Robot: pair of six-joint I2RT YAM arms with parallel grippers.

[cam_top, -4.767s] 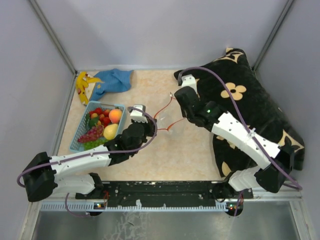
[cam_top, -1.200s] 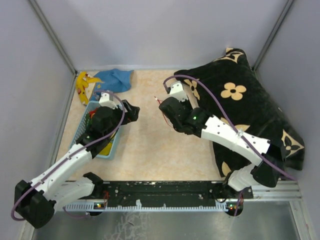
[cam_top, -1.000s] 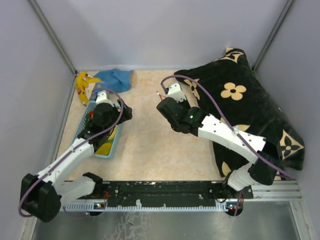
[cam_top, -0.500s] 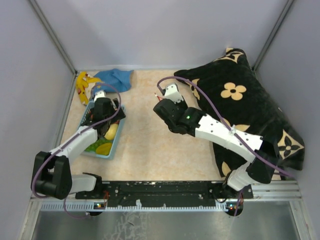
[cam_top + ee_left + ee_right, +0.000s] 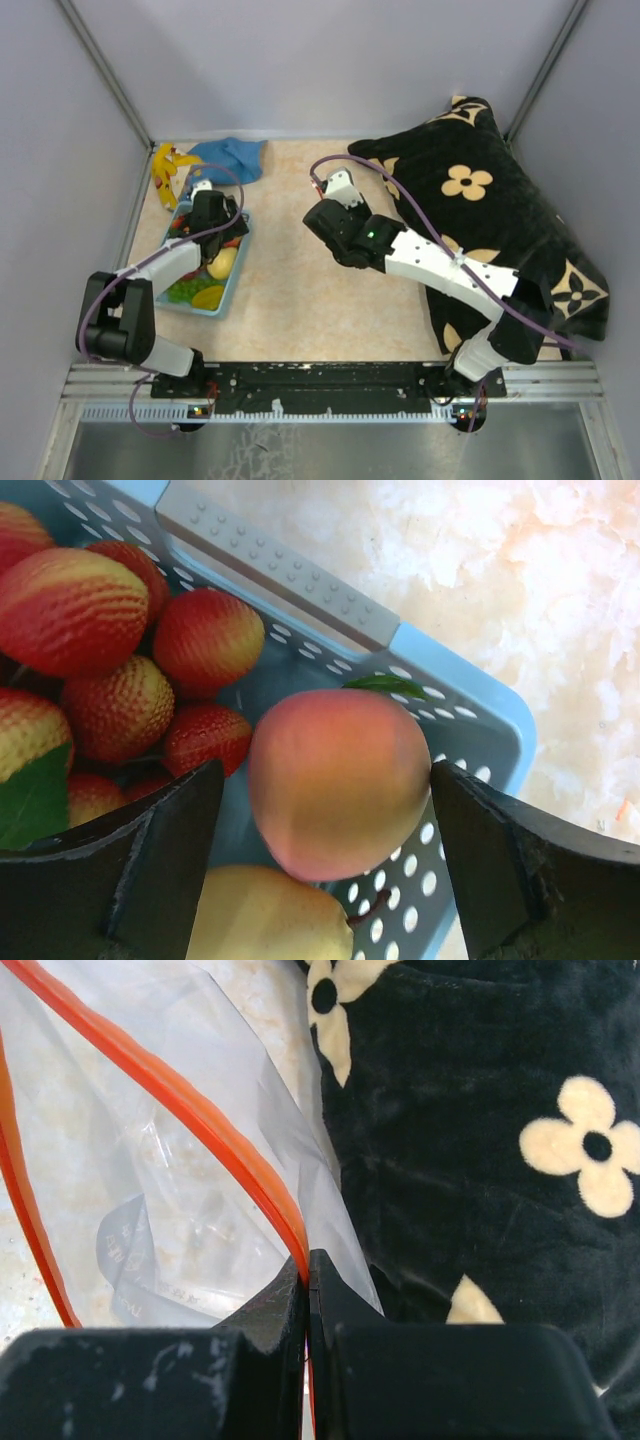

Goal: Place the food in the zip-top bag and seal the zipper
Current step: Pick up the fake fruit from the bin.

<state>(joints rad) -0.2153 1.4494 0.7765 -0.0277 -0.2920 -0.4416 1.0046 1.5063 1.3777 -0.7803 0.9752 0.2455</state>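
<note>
Two claws engaged. Left claw [image 5: 325, 820] spread wide, straddling peach [image 5: 330, 750] in blue basket [image 5: 470, 720] beside strawberries [image 5: 120, 680]; right claw [image 5: 307, 1270] clenched on zipper [image 5: 200, 1110] of zip-top bag [image 5: 150, 1210], mouth agape, beside black cushion [image 5: 480, 1160].

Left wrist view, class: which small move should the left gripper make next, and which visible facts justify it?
Probably close the left gripper on the peach: its open fingers flank the fruit in the blue basket, with a gap showing on at least one side. The right gripper, shut on the zipper, holds the zip-top bag ready.
</note>
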